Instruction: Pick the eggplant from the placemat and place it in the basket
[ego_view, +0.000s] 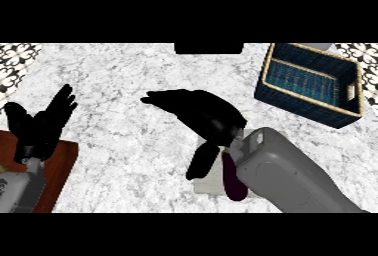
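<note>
A dark purple eggplant (233, 181) lies on a small pale placemat (210, 185) at the lower middle of the counter, partly hidden by my right forearm. My right hand (210, 116) hovers just beyond it, open, fingers stretched to the left and thumb pointing down beside the eggplant; nothing is held. The dark blue basket (297, 102) with a tan rim stands at the upper right, its inside showing nothing. My left hand (38, 127) rests open at the left edge, fingers up.
A brown board (65, 167) lies under my left forearm at the lower left. A black block (209, 48) sits at the counter's back edge. Bare marble counter lies between the placemat and the basket.
</note>
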